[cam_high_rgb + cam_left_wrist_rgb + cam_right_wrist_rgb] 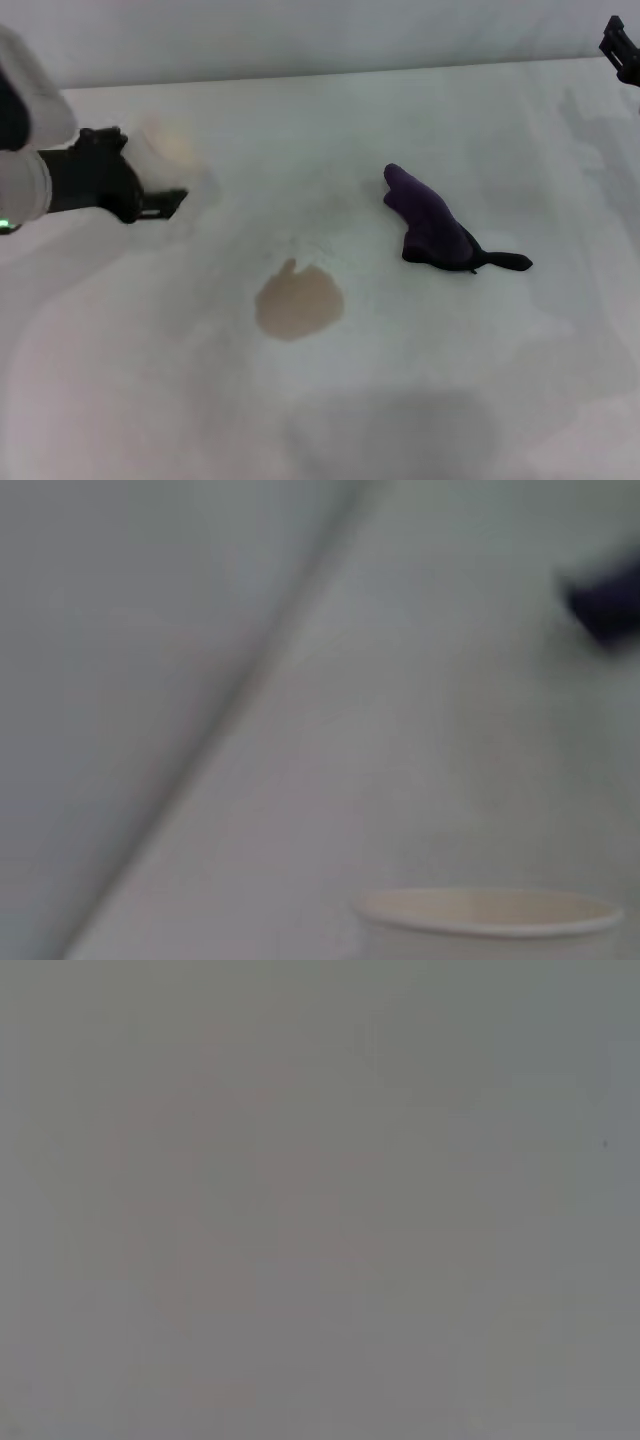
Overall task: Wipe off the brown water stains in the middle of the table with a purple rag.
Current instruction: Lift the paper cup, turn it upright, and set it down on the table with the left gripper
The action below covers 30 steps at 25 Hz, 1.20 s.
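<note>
The brown water stain (298, 303), a roundish tan blotch with a small peak, lies in the middle of the white table (480, 380). The purple rag (432, 225) lies flat to the right of it and a little farther back, apart from the stain, its thin dark tail pointing right. It also shows as a dark blur in the left wrist view (605, 605). My left gripper (152, 168) is at the far left, well away from both, open and empty just short of a white paper cup (172, 145), whose rim shows in the left wrist view (490, 912). My right gripper (622, 45) is at the far right corner, only partly in view.
The table's back edge meets a pale wall (300, 30). Grey shadows lie on the tabletop near the front (400, 430) and at the right (600, 150). The right wrist view shows only a plain grey surface.
</note>
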Each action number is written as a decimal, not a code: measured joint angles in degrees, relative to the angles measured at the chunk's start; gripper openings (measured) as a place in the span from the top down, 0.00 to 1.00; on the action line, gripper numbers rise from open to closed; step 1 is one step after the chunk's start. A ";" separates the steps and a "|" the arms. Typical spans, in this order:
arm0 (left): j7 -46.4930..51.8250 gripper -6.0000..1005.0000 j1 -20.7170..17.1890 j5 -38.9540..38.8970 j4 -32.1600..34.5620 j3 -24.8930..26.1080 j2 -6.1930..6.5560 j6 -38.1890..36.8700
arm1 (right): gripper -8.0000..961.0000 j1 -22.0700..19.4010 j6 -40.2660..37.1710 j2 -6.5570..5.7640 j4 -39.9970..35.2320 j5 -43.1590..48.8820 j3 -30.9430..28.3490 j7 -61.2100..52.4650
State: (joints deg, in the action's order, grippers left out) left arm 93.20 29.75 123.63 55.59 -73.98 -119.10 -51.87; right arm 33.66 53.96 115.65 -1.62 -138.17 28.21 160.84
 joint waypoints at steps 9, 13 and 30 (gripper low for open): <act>-45.30 0.20 -5.13 -67.71 -26.67 -0.08 -0.41 -0.06 | 0.11 0.06 0.01 0.04 -0.77 0.01 0.00 0.00; -60.87 0.20 -2.75 -94.12 -44.55 -2.01 -1.18 -10.08 | 0.11 0.65 0.01 0.04 -0.81 0.15 0.06 0.00; -62.52 0.19 -1.25 -103.83 -52.34 -9.94 -1.66 -4.40 | 0.11 1.40 1.29 0.31 -0.23 0.38 1.48 0.00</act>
State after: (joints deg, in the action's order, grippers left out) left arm 30.68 28.51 19.80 3.24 -83.92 -120.76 -56.26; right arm 35.06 55.25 115.96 -1.85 -137.78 29.70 160.84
